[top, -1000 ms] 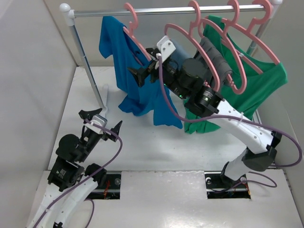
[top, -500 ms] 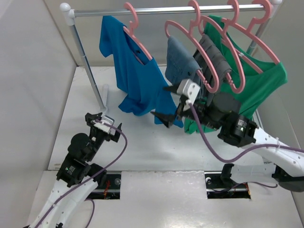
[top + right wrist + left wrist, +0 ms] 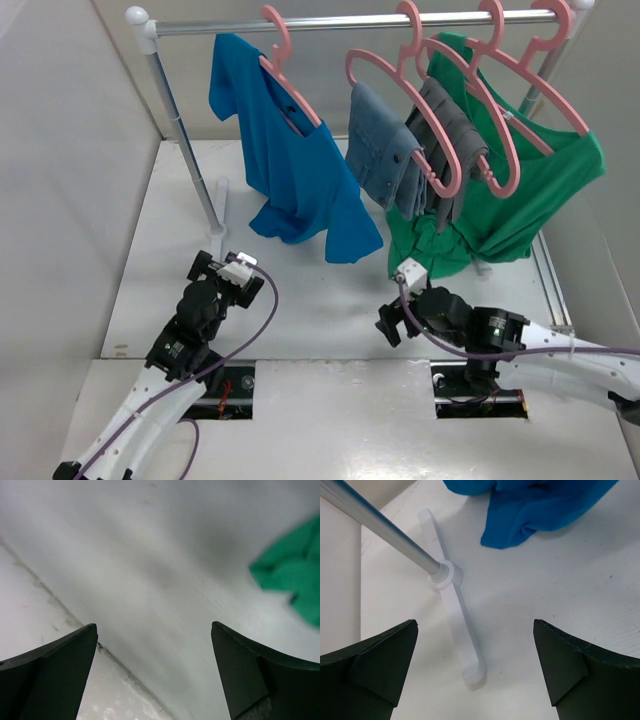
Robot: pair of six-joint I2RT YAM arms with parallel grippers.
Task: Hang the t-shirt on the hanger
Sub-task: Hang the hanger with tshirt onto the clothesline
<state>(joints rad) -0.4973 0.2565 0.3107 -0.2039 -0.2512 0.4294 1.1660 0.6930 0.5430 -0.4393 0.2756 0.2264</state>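
Plain blue t-shirt (image 3: pixel 290 165), pink hanger (image 3: pixel 288 75)

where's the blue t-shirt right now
In the top view, the blue t-shirt hangs on the leftmost pink hanger on the rail, left of the denim garment.

You've got a white table (image 3: pixel 320 300) w/ a clothes rack on it: the rack's white foot (image 3: pixel 451 611) lies flat on the top, pole (image 3: pixel 380 527) rising from its socket. Rail (image 3: pixel 340 22) up top carries the hanger (image 3: pixel 296 95) w/ the t-shirt (image 3: pixel 290 170), plus three more pink hangers (image 3: pixel 540 95).
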